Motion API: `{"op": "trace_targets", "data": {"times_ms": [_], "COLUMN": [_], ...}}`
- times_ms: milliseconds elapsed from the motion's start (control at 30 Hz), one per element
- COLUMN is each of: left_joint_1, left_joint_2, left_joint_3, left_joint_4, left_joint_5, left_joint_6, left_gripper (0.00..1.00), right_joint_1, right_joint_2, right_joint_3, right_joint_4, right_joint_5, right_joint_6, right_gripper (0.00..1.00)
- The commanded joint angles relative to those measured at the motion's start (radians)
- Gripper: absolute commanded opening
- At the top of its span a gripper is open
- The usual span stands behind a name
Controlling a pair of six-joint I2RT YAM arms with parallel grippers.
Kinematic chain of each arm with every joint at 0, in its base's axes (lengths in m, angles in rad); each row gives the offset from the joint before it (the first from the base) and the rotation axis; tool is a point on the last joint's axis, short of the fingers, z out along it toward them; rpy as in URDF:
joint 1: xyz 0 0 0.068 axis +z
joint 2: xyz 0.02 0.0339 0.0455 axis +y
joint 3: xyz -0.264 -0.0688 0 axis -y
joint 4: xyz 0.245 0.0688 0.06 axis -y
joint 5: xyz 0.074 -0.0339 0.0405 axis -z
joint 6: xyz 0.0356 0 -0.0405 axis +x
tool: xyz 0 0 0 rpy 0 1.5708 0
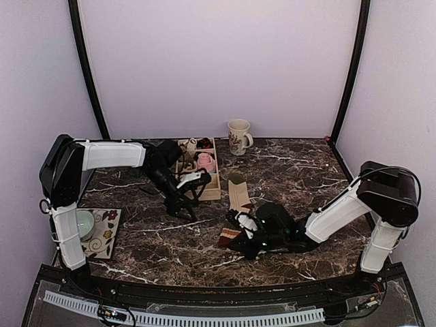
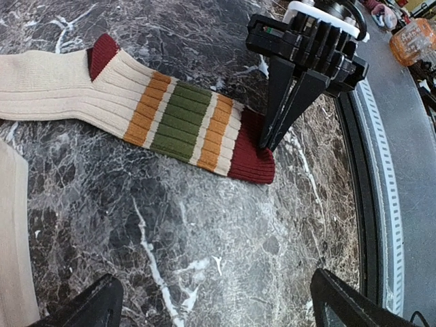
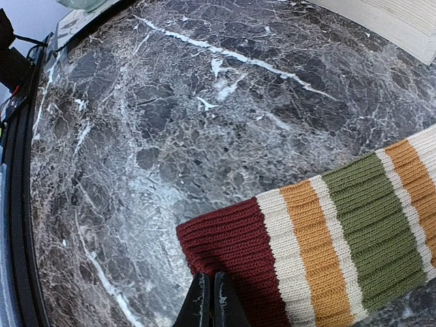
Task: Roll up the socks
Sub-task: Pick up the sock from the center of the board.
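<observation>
Maroon cuff of the striped sock [image 2: 184,122]: right gripper [image 2: 267,144] tips sit on it, pressed together; can't tell if any fabric is caught. The sock lies flat mid-way across the marble table [image 2: 204,238], its foot beige. Left gripper [image 2: 218,303] hangs above, fingers spread wide, holding nothing.
</observation>
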Motion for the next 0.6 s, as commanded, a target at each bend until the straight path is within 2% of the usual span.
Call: {"op": "trace_targets", "data": {"times_ms": [0, 267, 467, 567], "left_joint_1": [-0.027, -0.13, -0.24, -0.286], "left_joint_2": [-0.021, -0.029, -0.055, -0.052], "left_joint_3": [-0.043, -0.085, -0.149, -0.159], "left_joint_4": [0.009, 0.056, 0.157, 0.212], "left_joint_5": [0.032, -0.012, -0.126, -0.187], "left_joint_6": [0.122, 0.186, 0.216, 0.214], "left_gripper": [0.99, 0.87, 0.79, 0.67], "right_joint_1": [-0.007, -0.092, -0.141, -0.177], "right_joint_2": [0.033, 0.078, 0.136, 0.154], "right_joint_3": [-0.029, -0.096, -0.078, -0.085], "right_joint_4": [0.057, 0.231, 0.251, 0.286], "right_joint_5": [-0.107, -0.232, -0.322, -0.366], "right_joint_6": [0.113, 0.32, 0.406, 0.459], "right_gripper": [0.0, 0.0, 0.0, 0.0]}}
